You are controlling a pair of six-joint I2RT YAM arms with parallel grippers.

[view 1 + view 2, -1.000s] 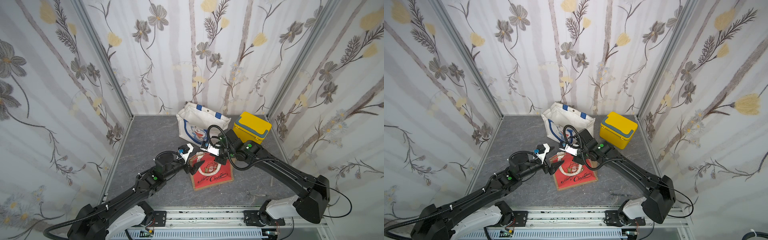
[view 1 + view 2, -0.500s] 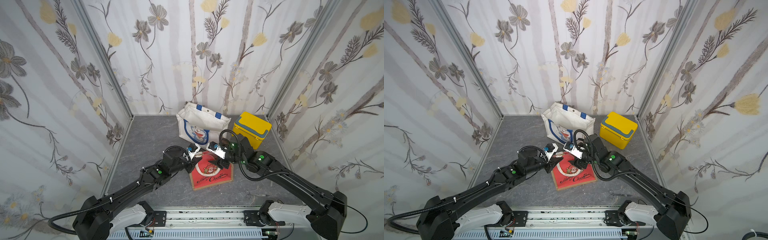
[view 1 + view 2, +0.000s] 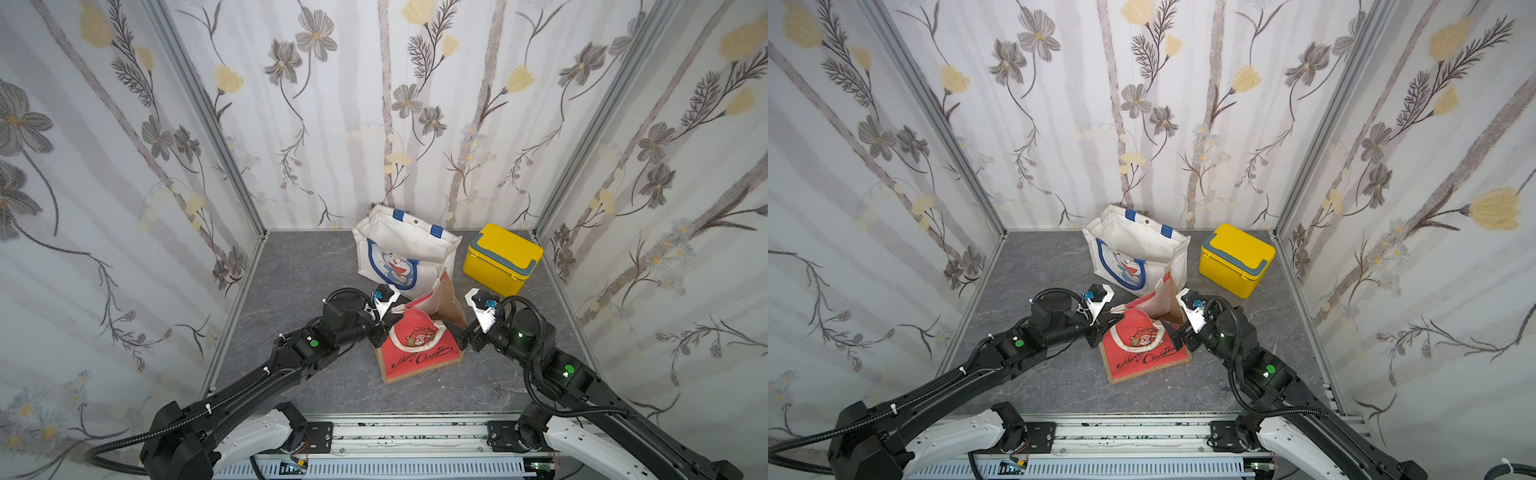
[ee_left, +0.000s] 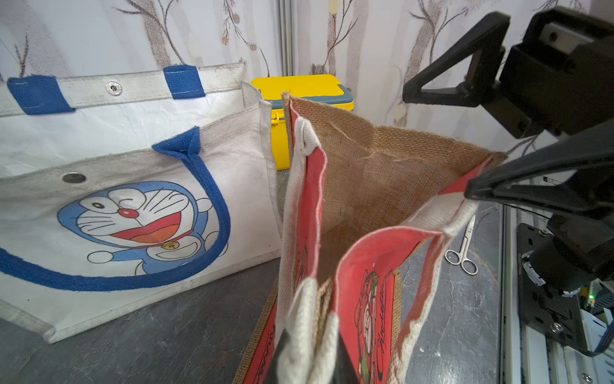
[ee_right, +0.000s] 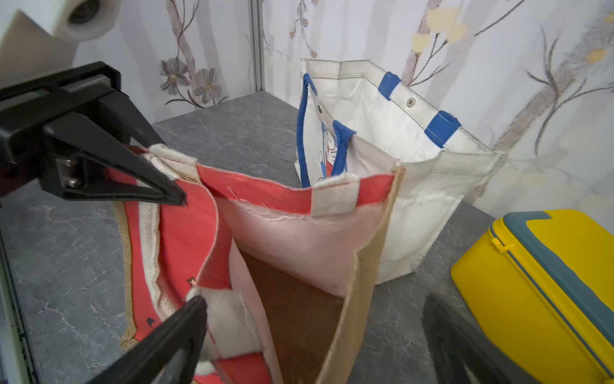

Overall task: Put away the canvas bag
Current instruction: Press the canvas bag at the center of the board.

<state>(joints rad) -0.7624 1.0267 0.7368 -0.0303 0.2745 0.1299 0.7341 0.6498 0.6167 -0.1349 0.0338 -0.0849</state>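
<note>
The canvas bag (image 3: 419, 353) has a red "Merry Christmas" front, burlap sides and white handles. It lies on the grey floor with its mouth lifted open in both top views (image 3: 1142, 357). My left gripper (image 3: 388, 322) is shut on the bag's rim and white handle (image 4: 305, 332) at the mouth's left side. My right gripper (image 3: 457, 338) stands wide open at the mouth's right side. In the right wrist view the burlap side panel (image 5: 358, 299) stands between its jaws, and one fingertip (image 5: 186, 319) touches a white handle patch.
A white Doraemon tote (image 3: 399, 253) with blue handles stands open just behind the bag. A yellow box (image 3: 500, 257) with a grey-trimmed yellow lid sits at the back right. Small scissors (image 3: 496, 386) lie on the floor near the front right. Flowered walls close three sides.
My right gripper has let go of the bag's rim, opened wide and drawn back to the right. My left gripper has shut on the rim. The bag's mouth now stands up.
</note>
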